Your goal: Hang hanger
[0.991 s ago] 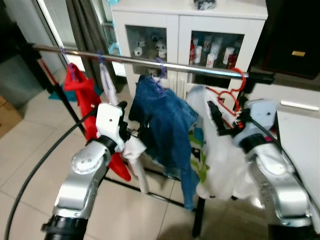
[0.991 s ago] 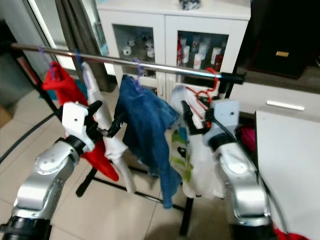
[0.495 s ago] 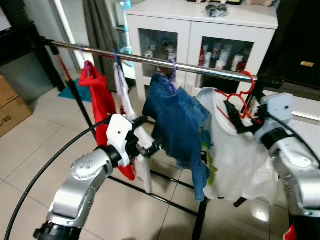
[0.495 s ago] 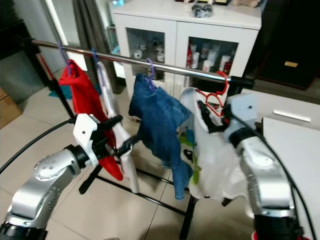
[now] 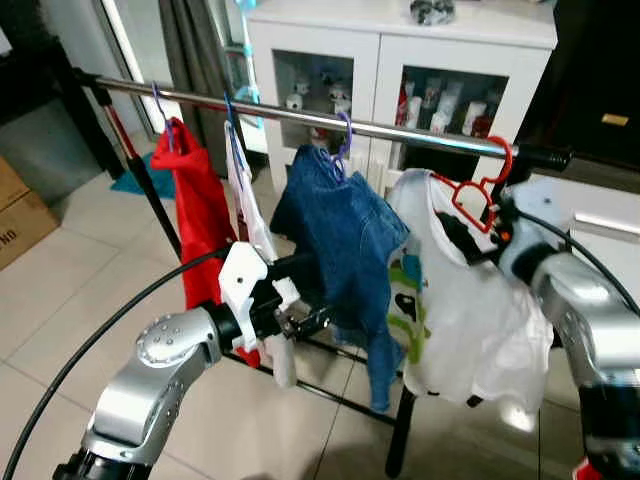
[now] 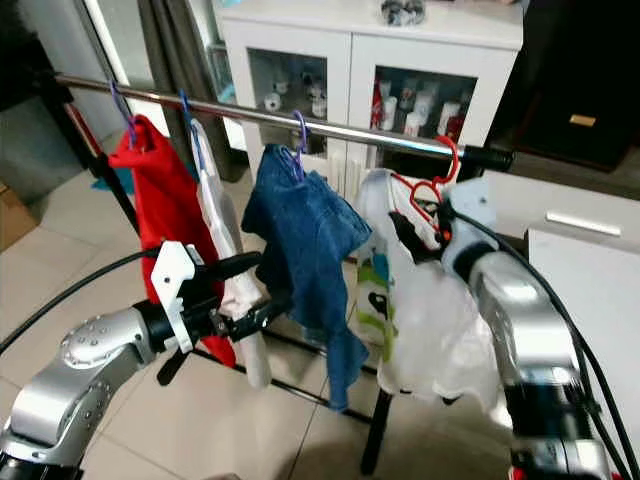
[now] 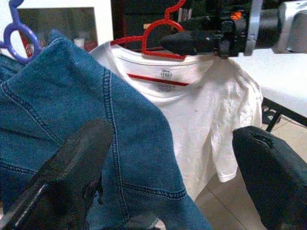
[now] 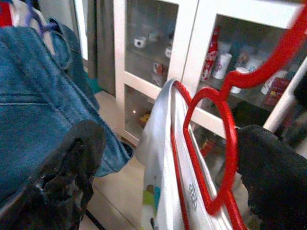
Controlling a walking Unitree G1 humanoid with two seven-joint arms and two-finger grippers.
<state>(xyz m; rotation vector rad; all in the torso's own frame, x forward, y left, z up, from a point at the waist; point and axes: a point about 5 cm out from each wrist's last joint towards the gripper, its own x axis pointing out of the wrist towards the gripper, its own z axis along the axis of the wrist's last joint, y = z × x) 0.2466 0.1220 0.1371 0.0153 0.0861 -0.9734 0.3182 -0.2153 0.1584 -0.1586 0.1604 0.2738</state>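
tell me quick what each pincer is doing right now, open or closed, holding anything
Left pincer: open, holding nothing, fingers spread by the denim jacket.
Right pincer: open, its fingers either side of the red hanger carrying the white t-shirt, not clamped.

Both head cameras look forward and down from above the clothes rail (image 5: 300, 113), close to it, and share the same stretch of rail, hanging clothes and white cabinet (image 5: 400, 60). The left wrist camera looks past the denim jacket (image 7: 72, 120) at the white shirt (image 7: 201, 110). The right wrist camera sits close behind the red hanger (image 8: 225, 124), facing the cabinet.
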